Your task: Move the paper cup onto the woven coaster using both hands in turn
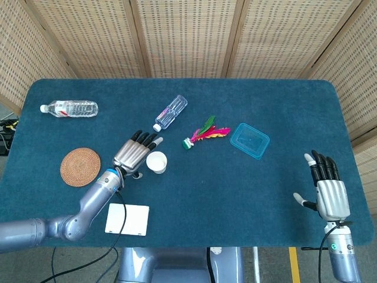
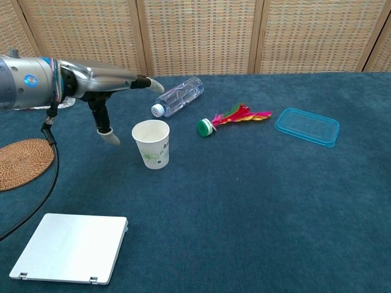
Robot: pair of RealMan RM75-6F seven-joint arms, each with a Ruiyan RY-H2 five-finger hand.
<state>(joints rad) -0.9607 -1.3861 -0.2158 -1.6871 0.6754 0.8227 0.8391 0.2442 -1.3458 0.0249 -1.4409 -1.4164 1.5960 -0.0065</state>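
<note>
The white paper cup [image 1: 156, 162] [image 2: 151, 144] stands upright near the middle of the blue table. My left hand [image 1: 133, 153] [image 2: 107, 91] hovers just left of it, fingers spread and thumb hanging down, holding nothing and not touching the cup. The round woven coaster [image 1: 80, 167] [image 2: 22, 162] lies flat at the left, bare. My right hand [image 1: 326, 187] is open at the table's right front edge, far from the cup; the chest view does not show it.
A white flat box [image 1: 127, 219] [image 2: 71, 248] lies at the front left. Two plastic bottles [image 1: 171, 112] [image 1: 69, 108] lie on their sides behind. A feather shuttlecock [image 1: 203, 133] and a blue tray lid [image 1: 250, 140] sit right of the cup.
</note>
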